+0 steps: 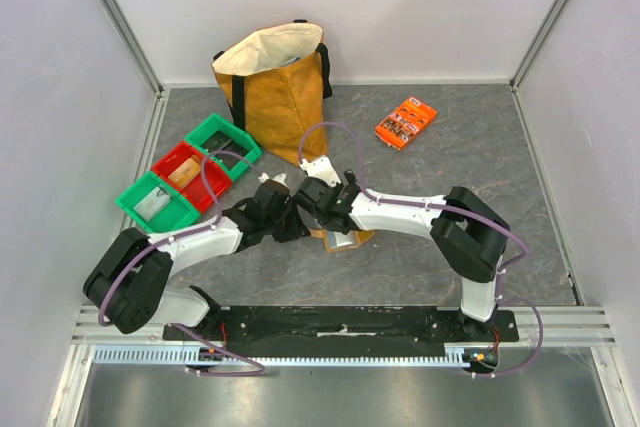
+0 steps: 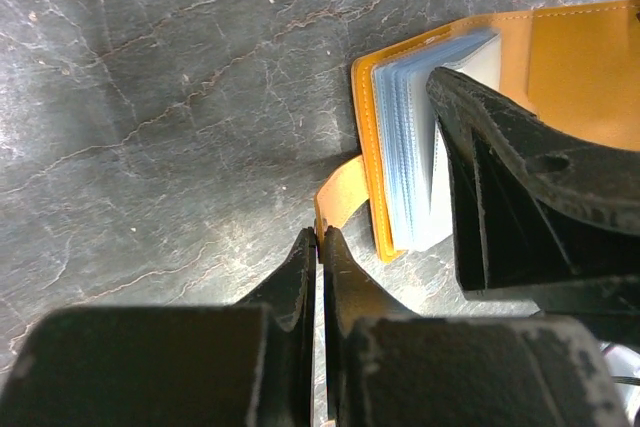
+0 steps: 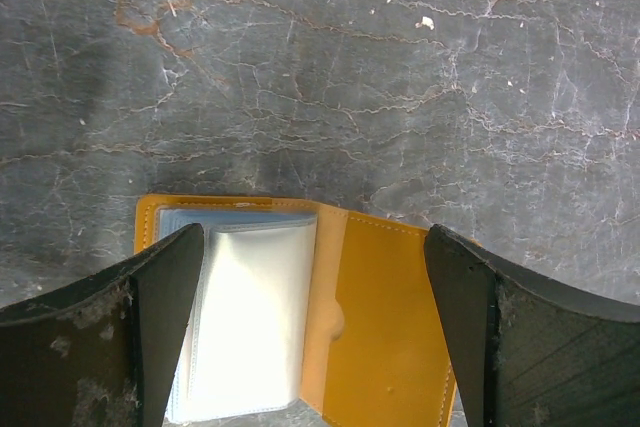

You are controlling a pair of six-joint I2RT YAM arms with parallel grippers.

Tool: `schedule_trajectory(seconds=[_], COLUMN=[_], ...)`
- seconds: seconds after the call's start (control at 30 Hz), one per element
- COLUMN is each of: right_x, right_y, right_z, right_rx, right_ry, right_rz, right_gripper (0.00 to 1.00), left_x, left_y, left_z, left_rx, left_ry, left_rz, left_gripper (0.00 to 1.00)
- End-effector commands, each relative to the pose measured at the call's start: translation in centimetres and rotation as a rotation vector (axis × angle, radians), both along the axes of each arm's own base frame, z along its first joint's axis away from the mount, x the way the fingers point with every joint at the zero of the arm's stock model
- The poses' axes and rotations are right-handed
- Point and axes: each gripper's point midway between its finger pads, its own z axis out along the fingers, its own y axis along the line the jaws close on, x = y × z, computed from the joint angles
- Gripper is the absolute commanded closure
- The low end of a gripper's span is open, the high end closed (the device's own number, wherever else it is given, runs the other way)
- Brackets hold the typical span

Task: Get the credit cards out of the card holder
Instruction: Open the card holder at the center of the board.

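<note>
The card holder (image 3: 385, 317) is pinned open by its strap (image 2: 342, 192) in the clamped left gripper (image 2: 318, 239), and the wide-spread right gripper (image 3: 315, 247) must next be closed on a pocketed card (image 3: 255, 317).

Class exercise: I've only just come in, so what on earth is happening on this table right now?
Two robot arms are working on a small tan-brown folding card holder, lying open on the dark marbled table. The left gripper is shut on its tan strap, holding it. The right gripper is wide open, spread across the holder, one finger at its pale blue-grey plastic pockets. No credit card is visibly out.
</note>
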Motion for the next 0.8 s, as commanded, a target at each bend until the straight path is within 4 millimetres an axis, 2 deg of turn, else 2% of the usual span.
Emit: schedule_trajectory(seconds=[0.0, 0.1, 0.3, 0.4, 0.57, 0.7, 0.73, 0.77], right_x=[0.3, 0.3, 0.1, -0.1, -0.8, -1.6, -1.8, -2.0], right_y=[-0.8, -1.5, -2.9, -3.6, -5.3, -6.0, -5.8, -5.8], right_z=[0.0, 0.2, 2.0, 2.2, 1.2, -0.5, -0.7, -1.2], right_rx=[-0.042, -0.058, -0.035, -0.016, 0.070, 0.167, 0.208, 0.238], right_ry=[-0.031, -0.044, -0.067, -0.064, -0.027, 0.023, 0.035, 0.049], right_rz=[-0.023, -0.030, -0.029, -0.027, -0.046, -0.048, -0.042, -0.041], right_gripper=[0.02, 0.02, 0.02, 0.02, 0.02, 0.04, 0.07, 0.13], left_x=[0.2, 0.2, 0.4, 0.1, 0.6, 0.6, 0.7, 0.7], left_y=[0.4, 0.7, 1.8, 2.0, 2.8, 3.0, 3.1, 3.2], left_z=[0.9, 1.1, 0.4, 0.0, -0.2, -0.3, -0.3, -0.3], left_rx=[-0.003, 0.007, 0.061, 0.069, 0.104, 0.113, 0.116, 0.114], left_ry=[-0.033, -0.041, -0.039, -0.023, -0.029, -0.020, -0.020, -0.018], left_rz=[0.026, 0.034, 0.069, 0.070, 0.108, 0.121, 0.129, 0.133], left_gripper=[0.98, 0.98, 0.98, 0.98, 0.98, 0.98, 0.98, 0.98])
